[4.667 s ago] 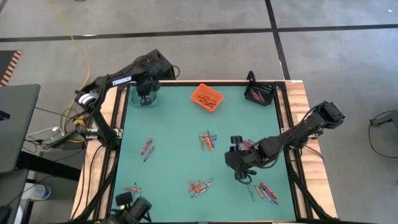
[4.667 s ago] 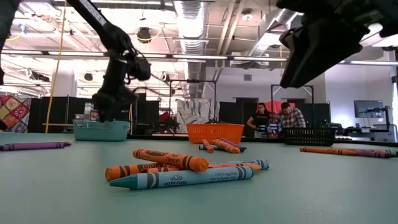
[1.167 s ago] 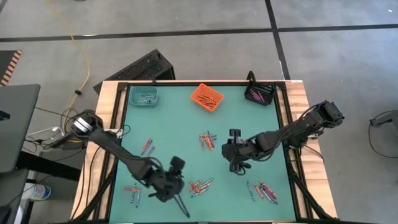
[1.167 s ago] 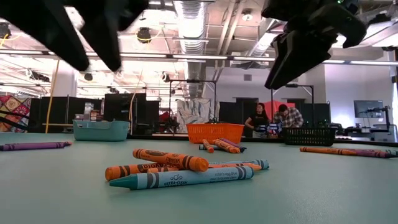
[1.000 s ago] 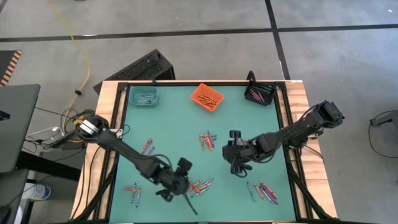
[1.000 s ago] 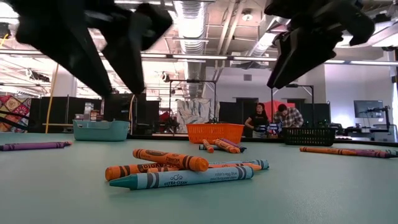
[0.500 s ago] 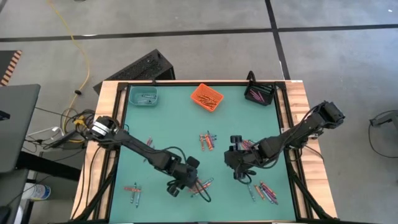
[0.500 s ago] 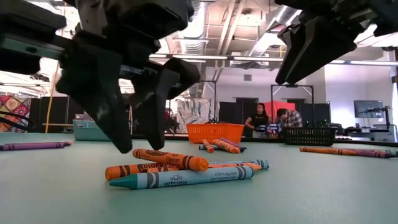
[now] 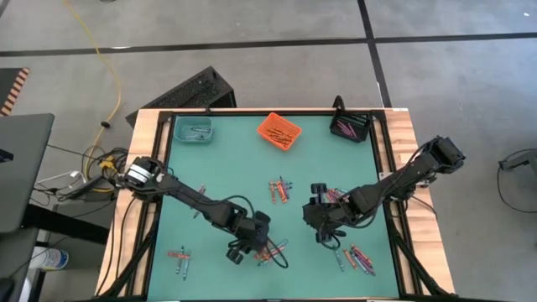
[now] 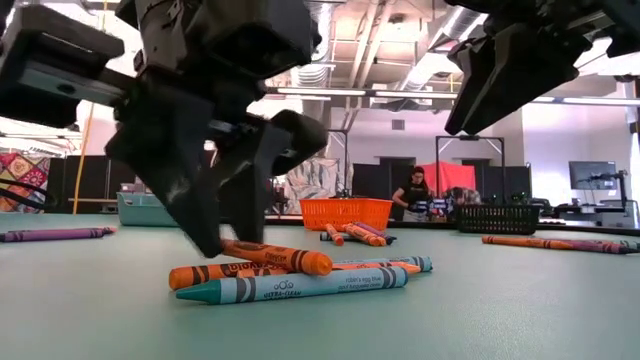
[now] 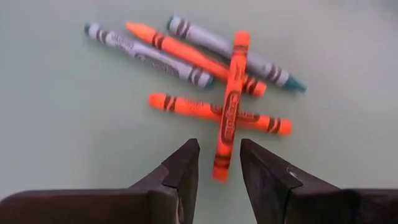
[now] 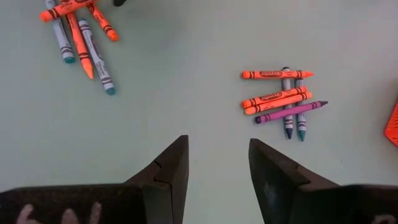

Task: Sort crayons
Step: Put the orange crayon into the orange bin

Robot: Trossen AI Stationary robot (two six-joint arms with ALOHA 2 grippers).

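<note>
Left gripper (image 9: 249, 250) low over the green tabletop (image 9: 235, 168), at the near-centre pile of crayons (image 9: 270, 250). Jaws parted to a narrow gap, one finger (image 11: 180, 171) either side of the end of an orange crayon (image 11: 227, 118) that lies across the pile. From the level view the fingertips (image 10: 215, 235) look to be touching the tabletop and the pile, though contact with that crayon cannot be settled. Nothing clamped yet.

The pile just ahead of the jaws: three orange crayons and two blue-grey ones (image 11: 149, 60), crossed over each other.

Right gripper (image 9: 323, 220) hangs above the tabletop right of centre, jaws wide and empty. Below and ahead of them, bare green surface. Farther ahead, a small group of orange, blue-grey and one purple crayon (image 12: 290, 112) lying crossed over each other.

More crayons just right of the right jaws (image 9: 359, 257), and a few well left of the left jaws (image 9: 179, 256).

Far edge of the tabletop, well apart from both jaws: teal bin (image 9: 194, 129), orange bin (image 9: 278, 130), black bin (image 9: 351, 126), each with crayons inside.

Two people (image 10: 440, 192) in the room beyond.
</note>
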